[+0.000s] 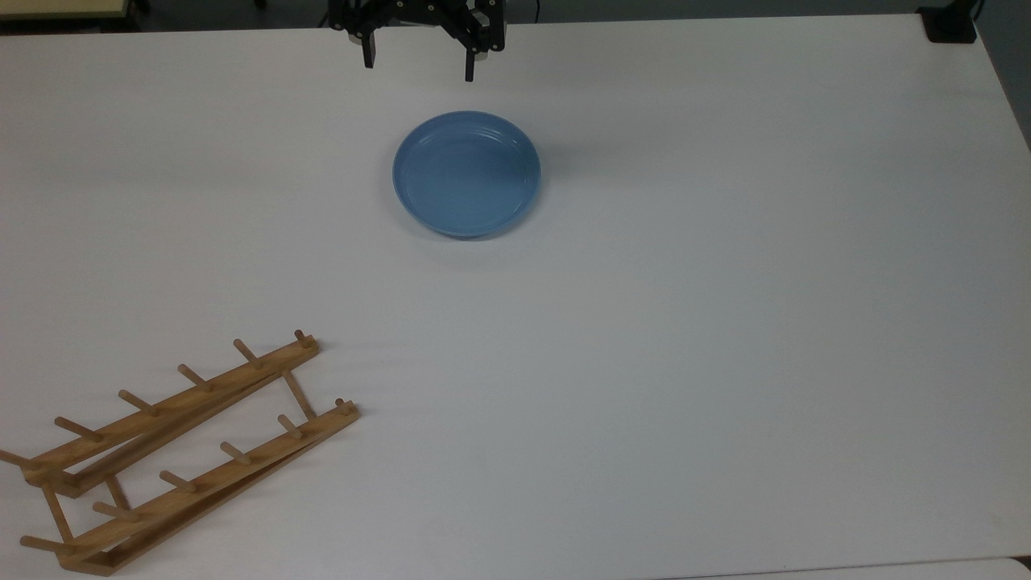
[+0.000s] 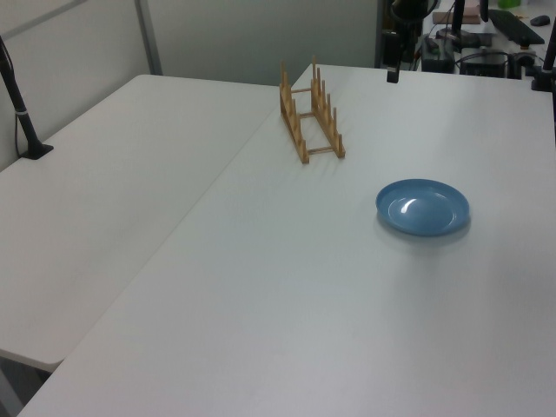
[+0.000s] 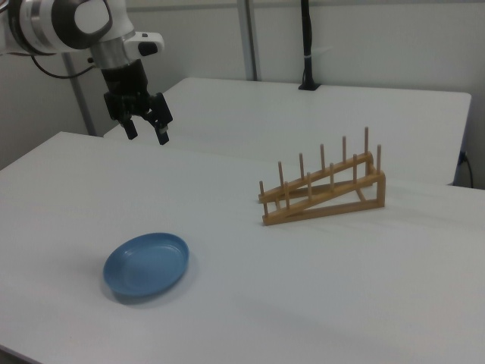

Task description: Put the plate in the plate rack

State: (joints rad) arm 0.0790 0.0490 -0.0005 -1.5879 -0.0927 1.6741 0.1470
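Note:
The light-blue plate (image 1: pixel 466 173) lies flat on the white table (image 1: pixel 685 362), empty. My gripper (image 1: pixel 419 66) hangs above the table just beyond the plate's far rim, at the top view's upper edge, open with nothing between its black fingers (image 1: pixel 469 71). In the right view the gripper (image 3: pixel 146 132) hovers high over the table, well above and behind the plate (image 3: pixel 146 265). The wooden plate rack (image 1: pixel 177 451) stands empty at the top view's lower left, far from the plate. In the left view the plate rack (image 2: pixel 311 117) is behind and left of the plate (image 2: pixel 423 207).
A second white table (image 2: pixel 113 174) adjoins this one along a seam. On it a black post (image 3: pixel 307 53) stands on a small base. A black block (image 1: pixel 950 24) sits at the top view's upper right corner. Desk clutter (image 2: pixel 495 35) lies beyond the table's far end.

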